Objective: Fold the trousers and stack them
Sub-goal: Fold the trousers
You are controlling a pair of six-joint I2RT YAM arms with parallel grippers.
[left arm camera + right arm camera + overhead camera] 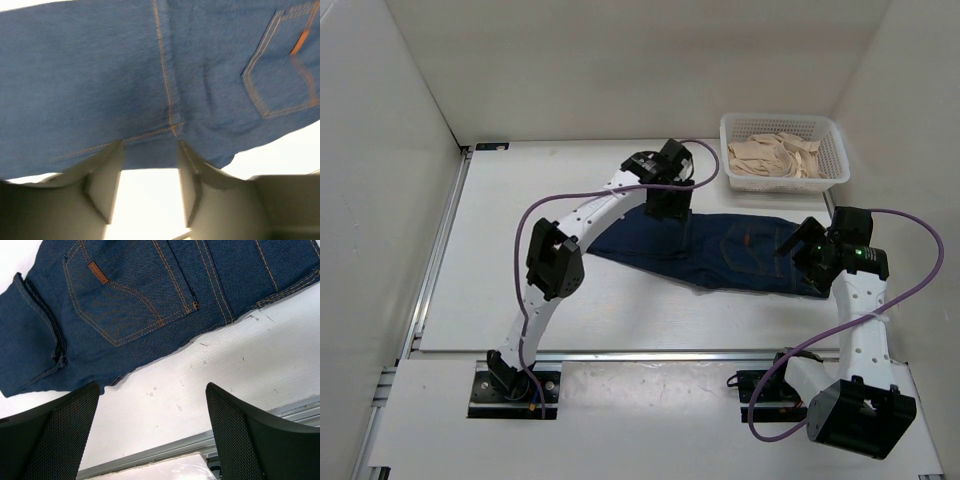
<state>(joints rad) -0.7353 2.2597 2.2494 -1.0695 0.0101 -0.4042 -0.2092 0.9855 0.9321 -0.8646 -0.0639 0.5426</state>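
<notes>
1. On the white table (500,260), in the top external view, the long dark navy blue denim jeans with tan stitching (720,250) lie flat and crosswise. Just beyond the jeans' right end stands a white plastic lattice basket (840,160) holding crumpled beige cloth (775,155). The left gripper (667,205) hangs over the jeans' far edge, near their middle. The right gripper (790,245) hovers at the jeans' right end. From here I cannot tell how either pair of jaws stands.

2. In the left wrist view the jeans (100,75) fill the upper part, with a stitched back pocket (285,75) and a small orange tab (300,42) at the right. The left gripper (150,150) has its jaws partly apart. The pale fingers (105,185) reach the jeans' edge, which spans the gap between their tips. No cloth looks pinched.

3. In the right wrist view the jeans (150,285) lie across the top, their back pocket (120,305) bearing a brown tab (98,272). The right gripper (152,390) stands wide open and holds nothing. Its black mesh-faced fingers (60,435) are over bare table (225,355) just beside the jeans' edge.
</notes>
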